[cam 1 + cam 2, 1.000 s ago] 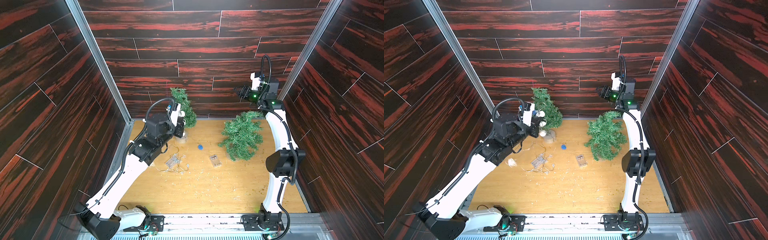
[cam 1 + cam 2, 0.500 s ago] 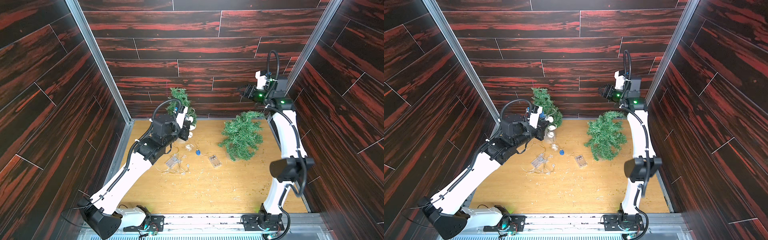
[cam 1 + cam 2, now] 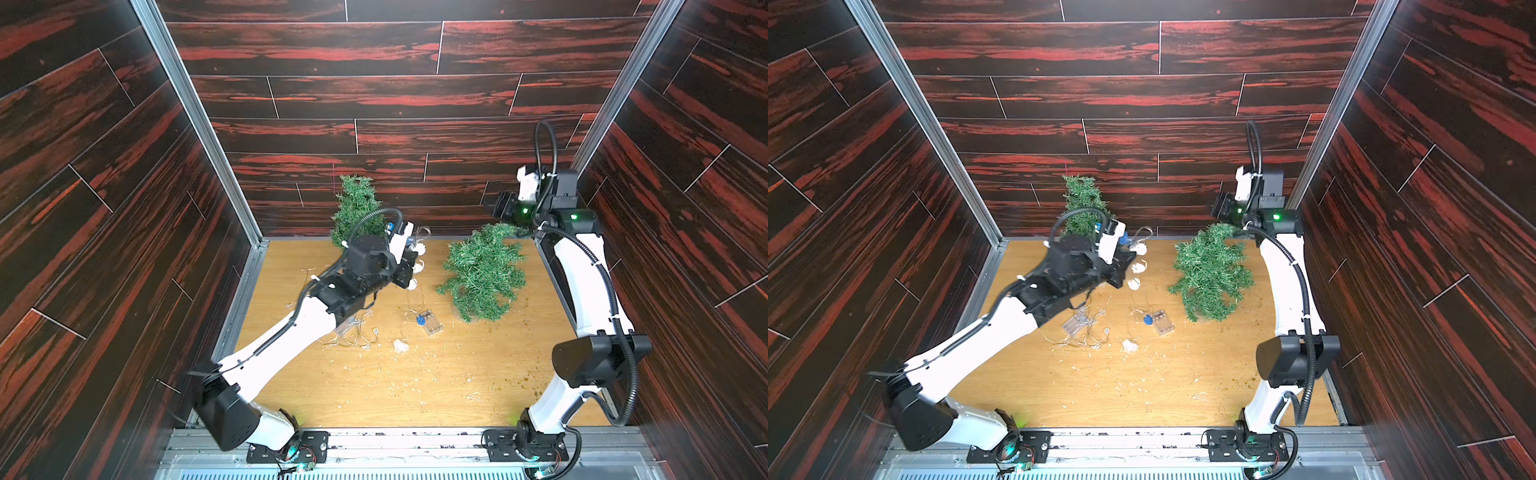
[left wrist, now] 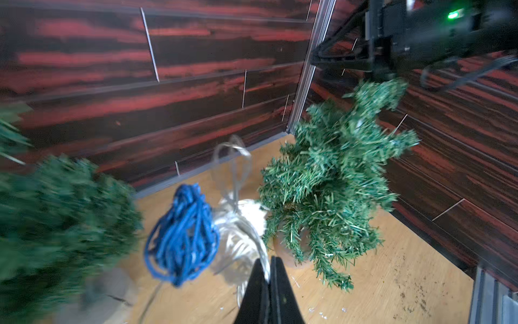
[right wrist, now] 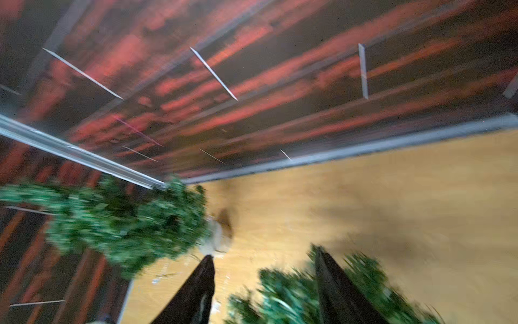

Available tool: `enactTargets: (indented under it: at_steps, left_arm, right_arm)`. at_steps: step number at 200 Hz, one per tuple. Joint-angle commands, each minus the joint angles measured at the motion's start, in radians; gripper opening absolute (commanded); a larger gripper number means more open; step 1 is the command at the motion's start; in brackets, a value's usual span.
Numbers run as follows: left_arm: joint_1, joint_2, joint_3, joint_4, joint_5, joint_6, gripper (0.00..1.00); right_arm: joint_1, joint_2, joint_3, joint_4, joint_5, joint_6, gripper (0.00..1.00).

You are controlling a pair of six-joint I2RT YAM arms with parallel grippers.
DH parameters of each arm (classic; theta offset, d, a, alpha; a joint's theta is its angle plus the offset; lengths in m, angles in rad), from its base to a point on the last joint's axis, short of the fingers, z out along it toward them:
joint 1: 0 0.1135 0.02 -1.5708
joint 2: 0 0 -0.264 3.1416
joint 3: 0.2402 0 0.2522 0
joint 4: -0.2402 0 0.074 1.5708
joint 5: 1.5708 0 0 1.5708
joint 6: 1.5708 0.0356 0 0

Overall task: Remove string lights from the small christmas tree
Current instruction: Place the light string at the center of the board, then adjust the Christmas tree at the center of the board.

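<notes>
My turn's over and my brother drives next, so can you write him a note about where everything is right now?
Left hand: shut on the woven-ball strand, raised between the two trees.
Right hand: open, above the leaning tree.
Table: one battery box; the other battery box amid the heaped star strand.
Done: star strand looks off.
Left: set the held strand down; check the back tree for leftover wire.
</notes>
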Motion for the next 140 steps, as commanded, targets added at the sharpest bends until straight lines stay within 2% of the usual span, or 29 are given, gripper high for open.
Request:
enactTargets:
  at_steps: [1,42,73,140]
  left_arm:
    - [-0.003,0.048,-0.066,0.107,0.005,-0.054,0.01]
    - [-0.003,0.126,-0.162,0.163,-0.033,-0.09,0.04]
    - [-0.005,0.124,-0.259,0.244,-0.046,-0.125,0.06]
    - [-0.014,0.111,-0.277,0.246,-0.055,-0.145,0.08]
  right_arm:
    - [0.003,-0.134,-0.075,-0.034,0.099,-0.037,0.61]
    - [0.004,-0.342,-0.341,0.041,0.146,-0.006,0.62]
    - [0.002,-0.451,-0.499,0.093,0.178,-0.004,0.63]
    - [-0.01,-0.338,-0.475,0.136,0.15,-0.069,0.64]
